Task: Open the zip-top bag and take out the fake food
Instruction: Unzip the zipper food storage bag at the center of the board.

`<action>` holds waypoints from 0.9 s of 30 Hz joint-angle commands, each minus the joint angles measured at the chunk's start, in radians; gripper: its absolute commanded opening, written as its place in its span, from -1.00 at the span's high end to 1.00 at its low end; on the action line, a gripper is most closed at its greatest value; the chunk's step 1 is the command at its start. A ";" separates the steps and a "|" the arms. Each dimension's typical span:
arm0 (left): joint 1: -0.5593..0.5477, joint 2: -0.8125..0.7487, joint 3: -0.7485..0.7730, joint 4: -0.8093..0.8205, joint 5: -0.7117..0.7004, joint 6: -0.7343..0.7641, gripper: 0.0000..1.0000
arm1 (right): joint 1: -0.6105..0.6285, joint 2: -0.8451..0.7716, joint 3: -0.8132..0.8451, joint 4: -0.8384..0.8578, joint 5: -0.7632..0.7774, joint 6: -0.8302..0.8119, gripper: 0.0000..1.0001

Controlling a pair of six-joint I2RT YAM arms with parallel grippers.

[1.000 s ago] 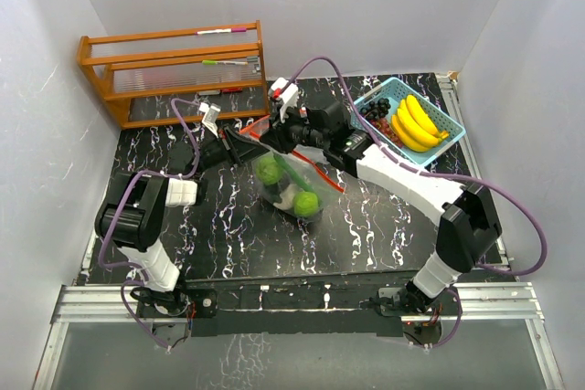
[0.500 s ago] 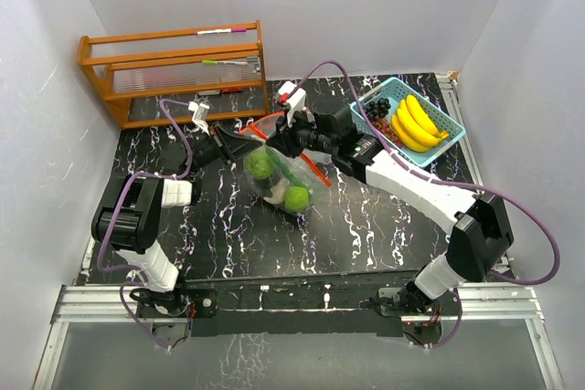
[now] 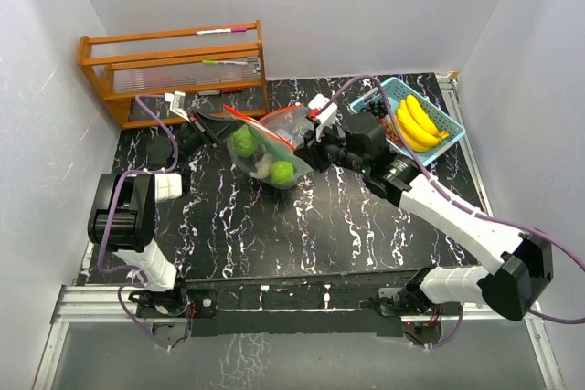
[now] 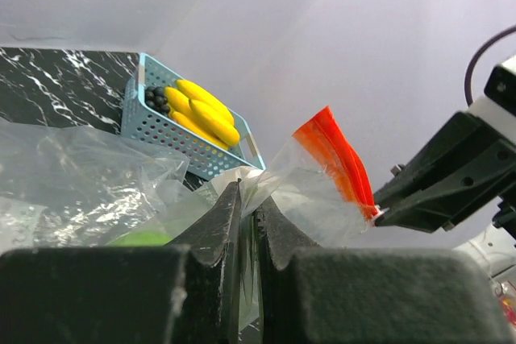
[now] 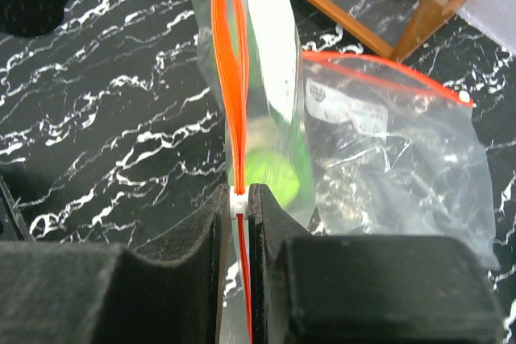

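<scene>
A clear zip-top bag [image 3: 260, 154] with an orange zip [image 5: 234, 78] hangs stretched between my two grippers above the black marbled table. Two round green fruits [image 3: 242, 141] [image 3: 281, 171] and a pale piece sit in its bottom. My left gripper [image 4: 250, 199] is shut on the bag's top corner, at the left end [image 3: 218, 127]. My right gripper [image 5: 239, 199] is shut on the zip's white slider [image 5: 239, 201], at the bag's right end [image 3: 311, 136]. Yellow bananas [image 3: 416, 121] and dark grapes [image 3: 377, 111] lie in the light-blue basket [image 3: 439, 148].
A second clear bag [image 5: 395, 151] with a red zip lies crumpled on the table beside the held one. A wooden rack [image 3: 174, 70] stands at the back left. The basket sits at the back right, near the table's edge.
The grippers have pulled apart: left one toward the back left, right one to the right. The bag has shifted left and upward and is now stretched between them.
</scene>
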 commanded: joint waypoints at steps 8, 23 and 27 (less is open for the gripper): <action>0.054 -0.001 0.045 0.166 -0.116 -0.003 1.00 | -0.004 -0.181 -0.119 -0.121 0.077 0.009 0.85; 0.015 -0.020 -0.030 0.181 -0.043 0.009 1.00 | -0.003 -0.082 -0.004 -0.028 0.082 0.024 0.17; -0.002 -0.020 -0.045 0.180 -0.037 0.021 1.00 | -0.003 -0.030 0.057 0.015 0.066 0.021 0.25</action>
